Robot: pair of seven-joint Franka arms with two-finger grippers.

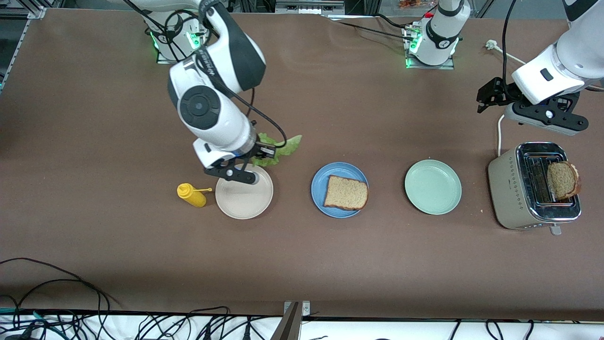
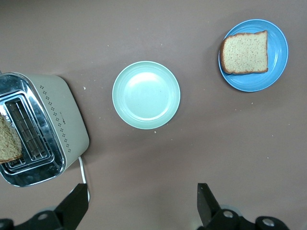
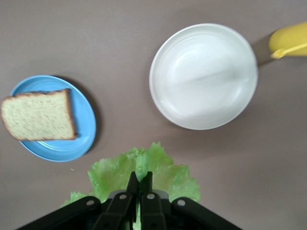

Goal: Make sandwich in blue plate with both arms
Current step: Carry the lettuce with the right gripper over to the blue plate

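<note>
The blue plate (image 1: 318, 182) holds one slice of brown bread (image 1: 346, 192); both also show in the right wrist view, plate (image 3: 84, 122) and bread (image 3: 38, 115). My right gripper (image 1: 265, 152) is shut on a ruffled green lettuce leaf (image 1: 283, 147) and holds it in the air by the cream-white plate's edge; the shut fingers pinch the leaf (image 3: 165, 172) in the right wrist view. A second bread slice (image 1: 562, 179) stands in the toaster (image 1: 512, 186). My left gripper (image 1: 486, 99) is open and empty, up over the table beside the toaster.
A cream-white plate (image 1: 244, 196) and a yellow mustard bottle (image 1: 191, 194) lie toward the right arm's end. A pale-green plate (image 1: 432, 186) lies between the blue plate and the toaster. The toaster's white cord (image 1: 499, 134) runs toward the bases.
</note>
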